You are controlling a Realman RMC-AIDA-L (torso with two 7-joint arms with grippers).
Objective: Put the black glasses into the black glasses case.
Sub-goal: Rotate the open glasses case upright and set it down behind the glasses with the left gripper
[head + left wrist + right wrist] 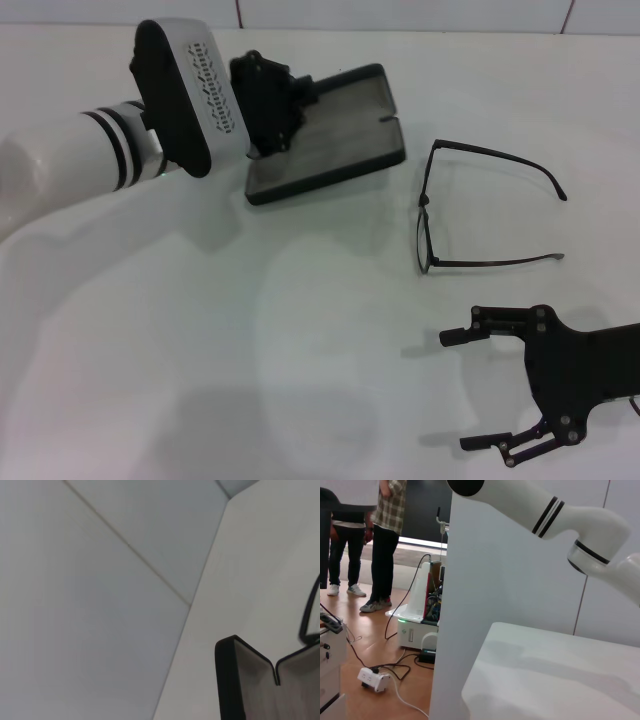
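Hovering nearest you, your right gripper [482, 388] is spreading its jaws wide, just short of the black glasses [480, 205], temples unfolded rightward. Beyond, the black glasses case [330, 130] is lying open under your left gripper [268, 100]; its jaws I cannot tell.

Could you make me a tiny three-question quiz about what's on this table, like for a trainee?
1. True or false: the black glasses lie inside the black glasses case.
2. Which claw is at the case: A) left claw B) right claw?
3. Fill in: the right claw's fingers are spread ____.

Key: 1 false, they lie on the table beside the open case, temple arms unfolded. 2 A. 3 open, holding nothing.
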